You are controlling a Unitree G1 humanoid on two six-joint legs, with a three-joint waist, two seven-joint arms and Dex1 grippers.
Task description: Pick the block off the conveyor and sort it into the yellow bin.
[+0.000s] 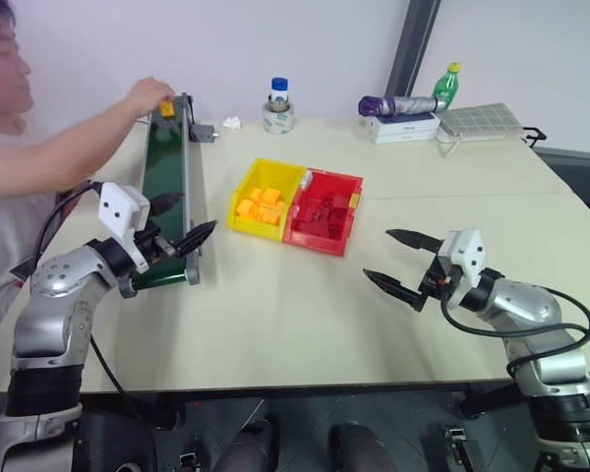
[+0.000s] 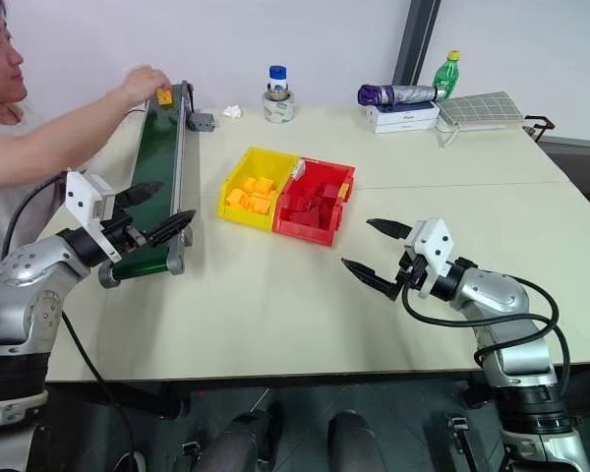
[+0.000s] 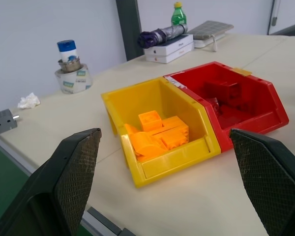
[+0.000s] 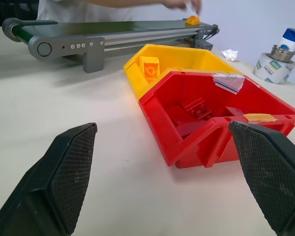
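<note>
The dark green conveyor (image 1: 164, 167) runs along the table's left side. At its far end a small yellow-orange block (image 1: 166, 108) sits on the belt with a person's hand (image 1: 146, 95) on it. The yellow bin (image 1: 248, 227), holding several orange blocks, stands mid-table joined to a red bin (image 1: 315, 239). My left gripper (image 1: 199, 209) hovers open over the conveyor's near end, pointing toward the bins, with nothing between its fingers. To the right of the bins, my right gripper (image 1: 376, 254) is open and empty well above the table, pointing left toward the red bin.
A person sits at the table's far left, arm reaching over the conveyor. Along the back stand a tape roll with a bottle (image 1: 278, 113), a crumpled tissue (image 1: 232, 123), a folded umbrella on white boxes (image 1: 398, 106) and a green bottle (image 1: 445, 87).
</note>
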